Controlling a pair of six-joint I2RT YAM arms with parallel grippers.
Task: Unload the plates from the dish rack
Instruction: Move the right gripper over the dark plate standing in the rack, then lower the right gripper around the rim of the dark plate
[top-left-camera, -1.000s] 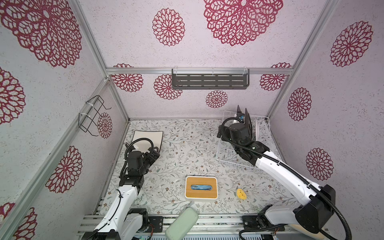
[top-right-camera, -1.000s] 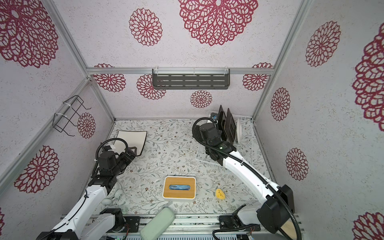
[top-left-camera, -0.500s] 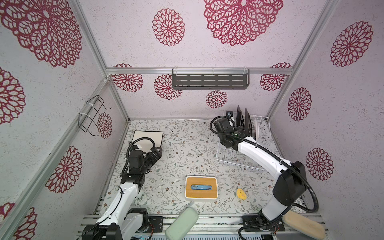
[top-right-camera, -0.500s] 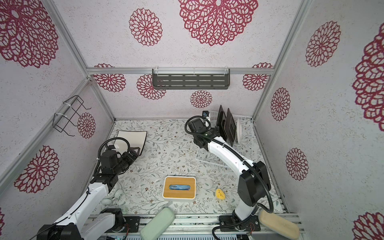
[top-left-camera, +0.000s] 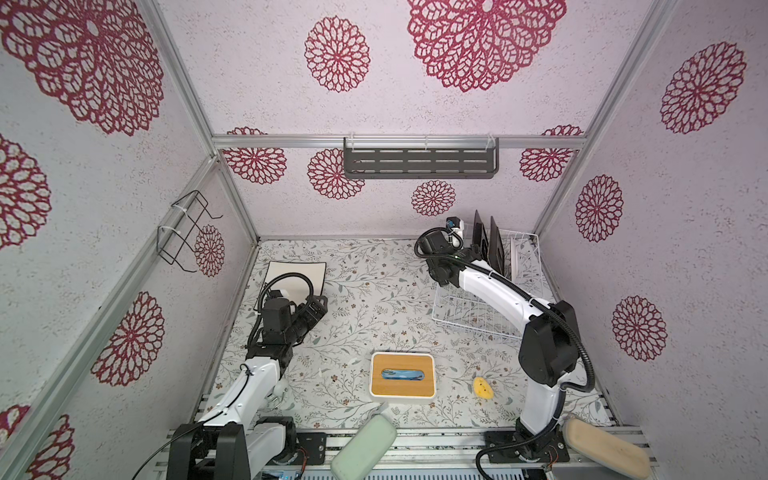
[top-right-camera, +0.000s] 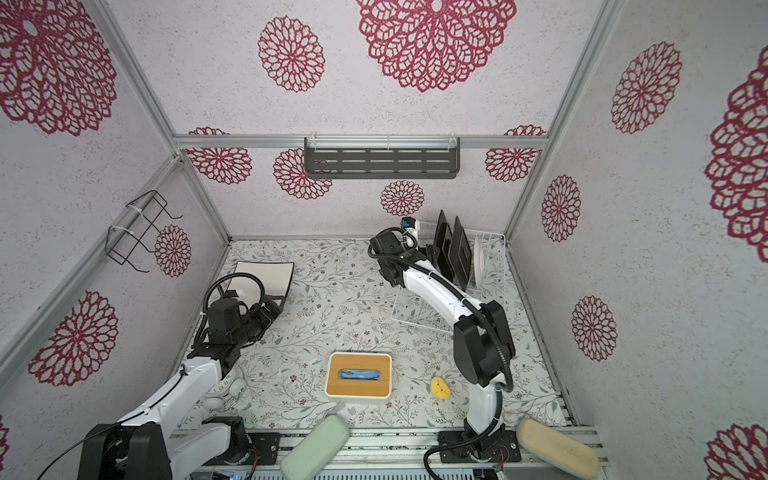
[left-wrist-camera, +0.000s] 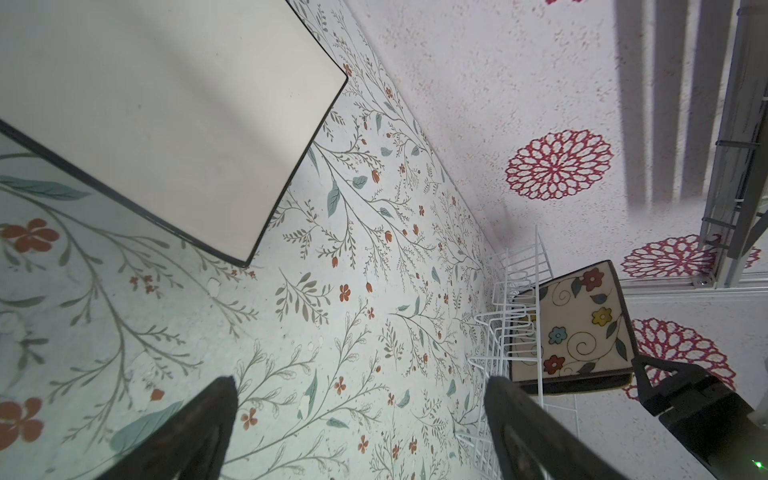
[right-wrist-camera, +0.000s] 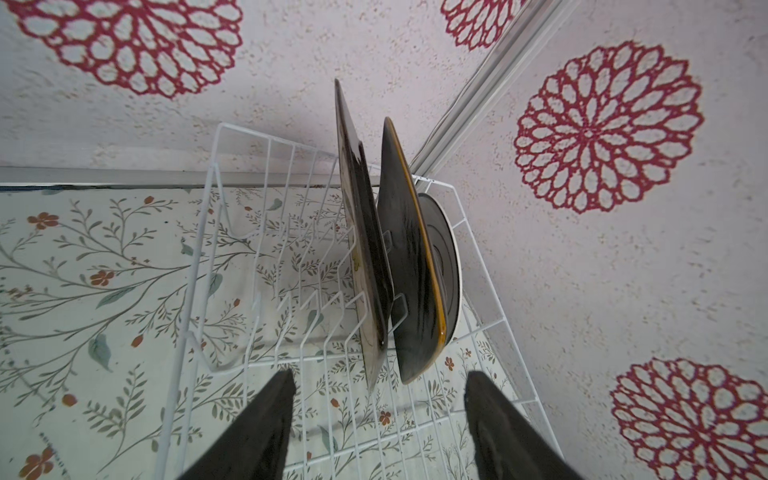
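Now, right gripper (right-wrist-camera: 380, 376): jaws apart, nothing held, aimed at edges of two dark plates (right-wrist-camera: 365, 249) upright in rack (right-wrist-camera: 195, 291). Risk: closing pinches both together, or glossy edge slips. Left gripper (left-wrist-camera: 361, 380): jaws wide, nothing held, near flat cream plate (left-wrist-camera: 166, 104).

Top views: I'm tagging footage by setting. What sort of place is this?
Probably a staged robot test cell, kitchen-themed: wallpapered panels in aluminium framing, a white wire dish rack holding plates, floral tabletop.
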